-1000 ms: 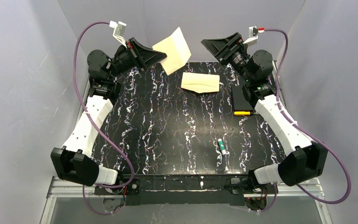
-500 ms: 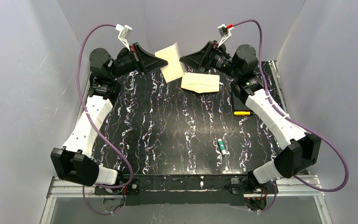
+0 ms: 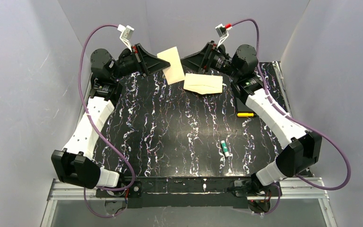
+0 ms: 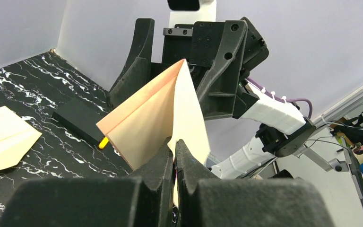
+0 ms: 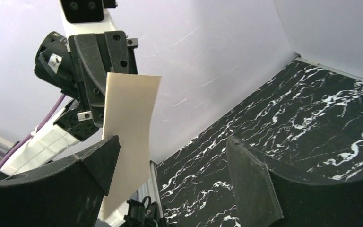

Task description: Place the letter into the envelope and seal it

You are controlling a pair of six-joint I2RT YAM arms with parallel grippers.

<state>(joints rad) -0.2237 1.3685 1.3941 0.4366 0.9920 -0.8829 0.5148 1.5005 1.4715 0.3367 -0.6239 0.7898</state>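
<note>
My left gripper (image 3: 162,61) is shut on the pale-yellow letter (image 3: 174,66), holding it in the air above the table's far edge. In the left wrist view the letter (image 4: 153,116) bows into a V above the pinching fingertips (image 4: 163,156). My right gripper (image 3: 185,60) stands open just right of the sheet, facing the left one. In the right wrist view the letter (image 5: 131,118) hangs beside the left finger (image 5: 99,158), at the edge of the gap, with nothing pinched. The cream envelope (image 3: 203,83) lies flat on the black marbled table, also seen as the envelope (image 4: 2,139).
A flat black box (image 3: 243,97) and a yellow marker (image 3: 246,114) lie at the right of the table (image 3: 170,132). A small green-and-white tube (image 3: 224,148) lies toward the front. Grey walls close in the back and both sides.
The right arm has swung left from the back right corner until its open jaws reach the letter's edge. The left gripper has turned the letter down and more level.
</note>
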